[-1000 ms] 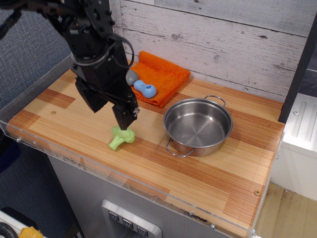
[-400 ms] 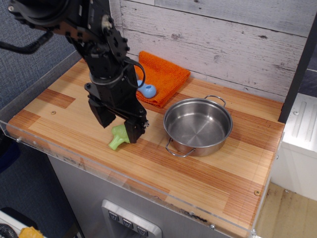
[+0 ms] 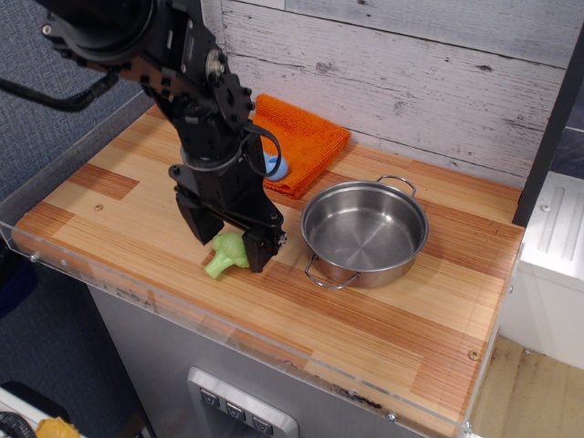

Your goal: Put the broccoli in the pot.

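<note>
The light-green broccoli (image 3: 224, 258) lies on its side on the wooden counter, left of the pot. My black gripper (image 3: 230, 245) is lowered over it with its jaws open, one finger (image 3: 200, 225) on the left of the floret head and one finger (image 3: 259, 252) on the right. The fingers straddle the head closely, and part of the head is hidden behind them. The shiny steel pot (image 3: 388, 267) stands empty to the right of the gripper, with one wire handle facing the front and one facing the back.
An orange cloth (image 3: 306, 141) lies at the back by the plank wall, with a blue toy (image 3: 277, 167) on it, mostly hidden behind my arm. A transparent rim (image 3: 137, 294) runs along the counter's front and left edges. Bare wood lies in front of and right of the pot.
The gripper has moved right and down from above the broccoli, so its fingers now sit on either side of the floret head. The broccoli has shifted slightly right. The pot has not moved.
</note>
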